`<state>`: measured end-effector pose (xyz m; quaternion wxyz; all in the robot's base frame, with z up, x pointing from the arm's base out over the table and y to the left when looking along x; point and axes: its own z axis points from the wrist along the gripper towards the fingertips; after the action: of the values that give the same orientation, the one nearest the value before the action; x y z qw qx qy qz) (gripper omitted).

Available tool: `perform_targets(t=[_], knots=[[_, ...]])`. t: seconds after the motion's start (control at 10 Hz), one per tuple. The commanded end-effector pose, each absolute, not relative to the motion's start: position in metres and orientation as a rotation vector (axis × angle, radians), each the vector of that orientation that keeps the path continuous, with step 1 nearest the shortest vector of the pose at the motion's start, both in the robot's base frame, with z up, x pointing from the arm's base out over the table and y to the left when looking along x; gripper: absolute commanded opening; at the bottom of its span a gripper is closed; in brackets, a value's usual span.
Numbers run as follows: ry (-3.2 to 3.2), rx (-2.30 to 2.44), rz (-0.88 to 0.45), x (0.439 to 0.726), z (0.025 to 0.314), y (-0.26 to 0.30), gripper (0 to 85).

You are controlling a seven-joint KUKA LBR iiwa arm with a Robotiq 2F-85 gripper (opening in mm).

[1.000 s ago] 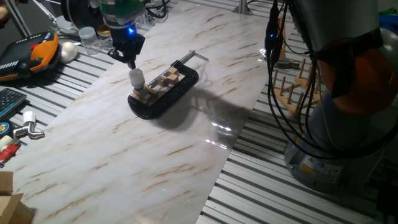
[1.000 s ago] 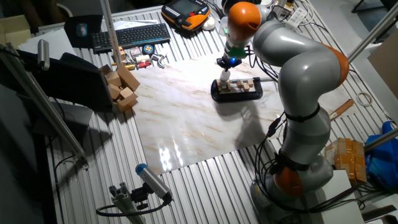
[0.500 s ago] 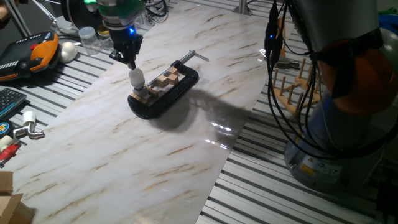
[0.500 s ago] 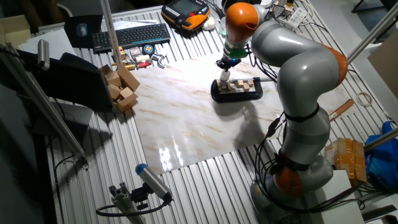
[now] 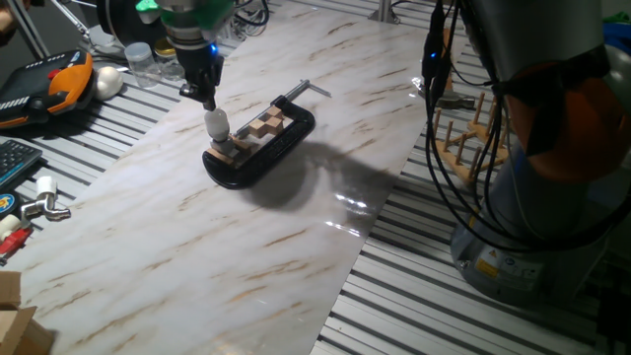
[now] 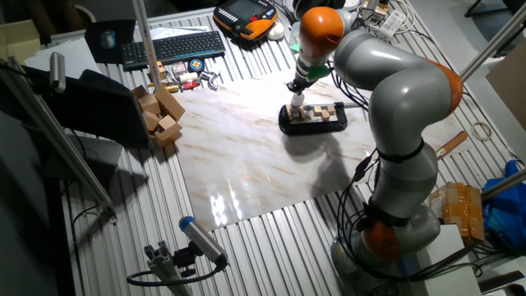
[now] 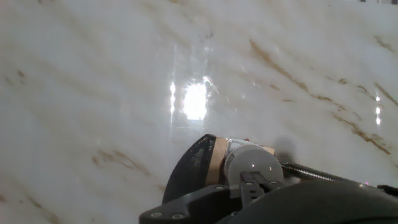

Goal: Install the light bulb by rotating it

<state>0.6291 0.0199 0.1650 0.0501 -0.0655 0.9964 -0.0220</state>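
The bulb [image 5: 216, 122] stands upright at the clamp [image 5: 258, 148]'s seven o'clock end, in a grey socket between wooden blocks, gripper [image 5: 206, 97] right over its crown. Fingers look pinched on the top of the globe, though I can't tell for sure if they're clamped. Best play here, I'd judge: stay plumb over the bulb, light grip, twist about its own axis. All on a glossy marble slab [image 5: 296, 237] throwing glare; orange pendant [image 5: 59, 81] at ten o'clock.
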Motion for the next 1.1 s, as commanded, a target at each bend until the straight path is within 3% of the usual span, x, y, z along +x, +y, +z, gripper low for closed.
perform_targets(t=[0.0, 1.0], knots=[[2.962, -0.659, -0.043, 0.6291, 0.1651, 0.0198, 0.0], [2.949, -0.672, -0.070, 0.6312, 0.1604, 0.0106, 0.0]])
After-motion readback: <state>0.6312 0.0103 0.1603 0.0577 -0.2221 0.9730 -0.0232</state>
